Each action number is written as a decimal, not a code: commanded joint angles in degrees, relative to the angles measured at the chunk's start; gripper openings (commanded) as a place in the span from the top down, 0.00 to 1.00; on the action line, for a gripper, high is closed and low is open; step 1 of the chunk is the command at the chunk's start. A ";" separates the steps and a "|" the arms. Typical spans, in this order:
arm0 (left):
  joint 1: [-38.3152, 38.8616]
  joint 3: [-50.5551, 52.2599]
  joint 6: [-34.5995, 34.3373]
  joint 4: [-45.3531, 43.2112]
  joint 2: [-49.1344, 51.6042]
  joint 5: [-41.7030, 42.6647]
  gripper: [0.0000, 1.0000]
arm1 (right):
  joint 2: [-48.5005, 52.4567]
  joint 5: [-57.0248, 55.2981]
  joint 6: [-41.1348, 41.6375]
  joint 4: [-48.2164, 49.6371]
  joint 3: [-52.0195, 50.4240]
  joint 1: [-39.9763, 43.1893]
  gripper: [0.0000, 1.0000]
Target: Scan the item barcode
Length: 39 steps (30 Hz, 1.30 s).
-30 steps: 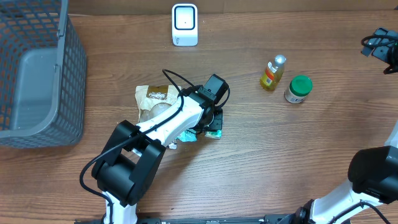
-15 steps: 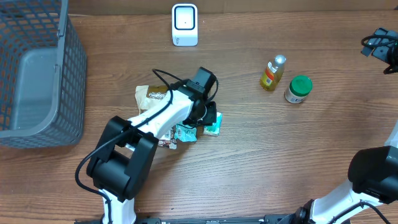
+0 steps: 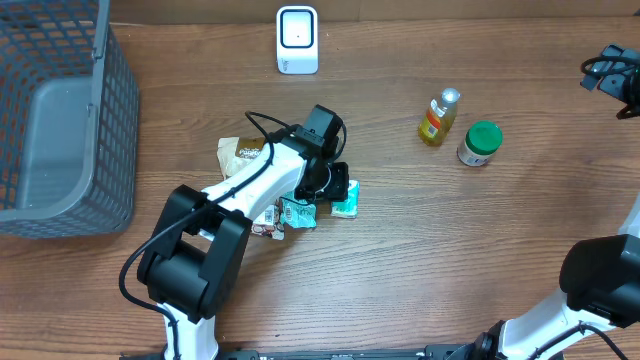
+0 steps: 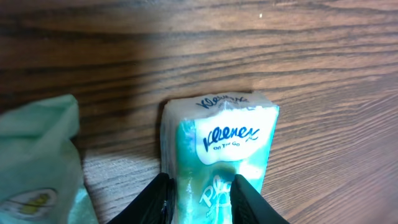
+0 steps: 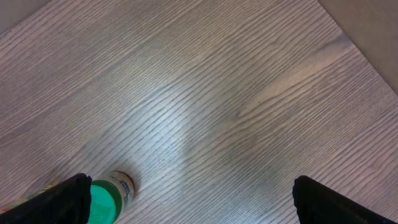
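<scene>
Overhead, the left gripper (image 3: 333,188) has shifted only slightly compared with a moment ago. The Kleenex pack (image 3: 345,203) has barely shifted on the table, so the item and the white scanner (image 3: 297,40) are still well apart. That reads to me as the carry toward the scanner not having begun yet. The barcode is not visible in any view.

From the left wrist, both fingers (image 4: 252,200) are over the Kleenex pack (image 4: 219,140), with the jaws part open and not clenched on it, and the pack looks to be resting on the wood. A green packet (image 4: 37,162) lies just beside it. The right gripper (image 5: 199,202) hangs far off at the table's edge with its jaws spread wide and nothing between them.

As for containers, the grey basket (image 3: 110,120) on the left shows only its bare floor. The small bottle (image 3: 438,117) holds a yellowish liquid, and the green-lidded jar (image 3: 480,143) next to it is capped, its contents unclear.
</scene>
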<state>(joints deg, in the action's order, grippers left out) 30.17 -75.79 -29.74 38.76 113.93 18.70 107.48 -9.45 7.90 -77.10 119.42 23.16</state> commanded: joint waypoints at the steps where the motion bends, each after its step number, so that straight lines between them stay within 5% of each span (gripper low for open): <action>1: -2.29 -0.24 2.60 -0.22 1.03 4.48 0.70 | -0.33 -0.39 0.24 0.28 0.50 0.07 0.00; 19: -0.72 0.15 1.18 0.15 1.09 0.46 0.69 | -0.33 -0.39 0.24 0.28 0.50 0.07 0.00; 39: 1.05 2.27 -1.03 -1.57 1.16 -4.00 0.83 | -0.33 -0.39 0.24 0.28 0.50 0.07 0.00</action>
<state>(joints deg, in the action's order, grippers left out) 30.79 -74.46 -29.63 37.41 113.93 16.91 107.48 -9.43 7.90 -77.10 119.42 23.16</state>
